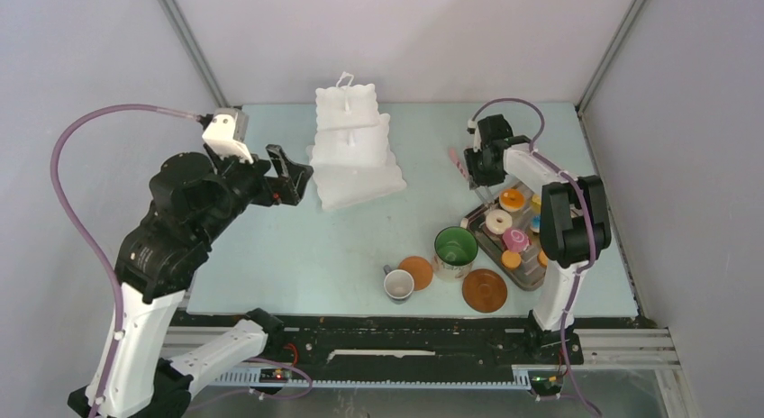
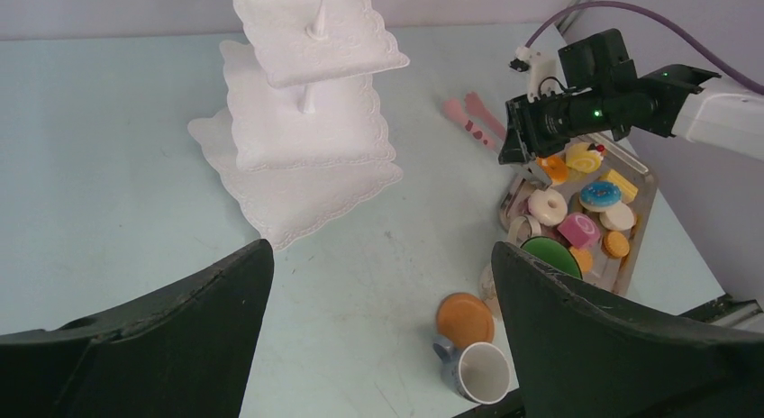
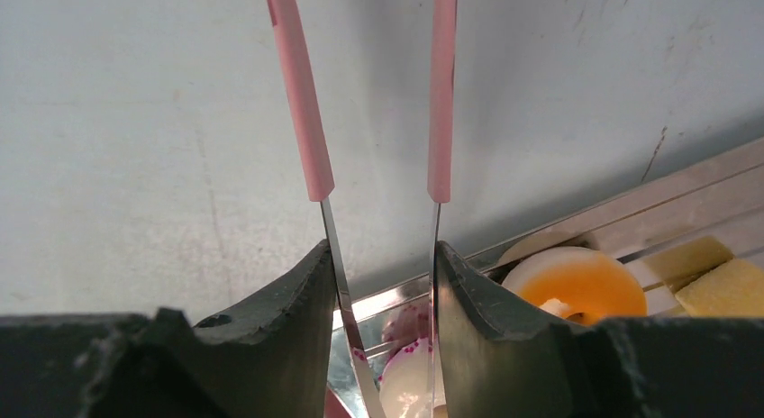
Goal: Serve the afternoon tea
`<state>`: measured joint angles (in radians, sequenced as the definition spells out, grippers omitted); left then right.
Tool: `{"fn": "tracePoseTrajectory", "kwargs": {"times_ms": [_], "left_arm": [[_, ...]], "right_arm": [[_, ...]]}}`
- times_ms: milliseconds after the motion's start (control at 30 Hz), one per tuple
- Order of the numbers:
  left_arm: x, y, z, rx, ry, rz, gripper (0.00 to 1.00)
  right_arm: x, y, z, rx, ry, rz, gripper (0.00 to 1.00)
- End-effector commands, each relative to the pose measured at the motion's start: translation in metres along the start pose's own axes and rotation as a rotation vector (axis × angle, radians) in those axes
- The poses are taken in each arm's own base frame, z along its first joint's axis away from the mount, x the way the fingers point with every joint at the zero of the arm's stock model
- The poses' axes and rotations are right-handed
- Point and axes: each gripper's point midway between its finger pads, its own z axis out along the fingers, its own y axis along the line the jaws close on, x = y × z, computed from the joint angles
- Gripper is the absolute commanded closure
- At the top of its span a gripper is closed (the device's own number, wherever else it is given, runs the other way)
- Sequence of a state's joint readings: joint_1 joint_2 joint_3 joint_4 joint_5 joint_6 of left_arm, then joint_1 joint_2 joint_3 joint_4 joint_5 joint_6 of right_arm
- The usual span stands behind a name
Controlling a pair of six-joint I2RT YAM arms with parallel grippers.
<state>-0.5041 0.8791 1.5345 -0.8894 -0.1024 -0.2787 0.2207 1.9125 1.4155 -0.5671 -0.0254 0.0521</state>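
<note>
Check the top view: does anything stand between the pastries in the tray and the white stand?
Nothing visible does. The table between pastries and stand is bare; mug, cup and saucer sit nearer the front. The right gripper holds the tongs at the tray's far end.

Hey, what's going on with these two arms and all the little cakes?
Two robot arms are setting out a toy afternoon tea. The right gripper is clamped on thin pink-tipped tongs over the far end of the metal tray, where the toy pastries lie. The left gripper hangs open beside the white three-tier stand, whose tiers look bare. A cup and mug stand near the front edge.
</note>
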Motion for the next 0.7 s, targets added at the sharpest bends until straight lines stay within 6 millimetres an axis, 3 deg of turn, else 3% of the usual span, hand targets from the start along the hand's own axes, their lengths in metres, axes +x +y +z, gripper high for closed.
{"fn": "tracePoseTrajectory", "kwargs": {"times_ms": [0,400,500,667], "left_arm": [[-0.005,0.001,0.000,-0.014,0.003,0.026,0.02],[-0.004,0.002,0.005,-0.027,0.037,0.035,0.02],[-0.003,0.001,0.007,-0.027,0.045,0.029,0.02],[-0.003,0.000,0.008,-0.021,0.046,0.021,0.02]], "right_arm": [[-0.004,-0.007,0.006,0.069,-0.018,-0.067,0.57],[0.005,0.003,0.026,0.022,-0.038,-0.105,0.21],[0.007,0.000,0.026,0.025,-0.030,-0.101,0.02],[0.004,0.010,0.031,-0.028,-0.037,-0.144,0.00]]}}
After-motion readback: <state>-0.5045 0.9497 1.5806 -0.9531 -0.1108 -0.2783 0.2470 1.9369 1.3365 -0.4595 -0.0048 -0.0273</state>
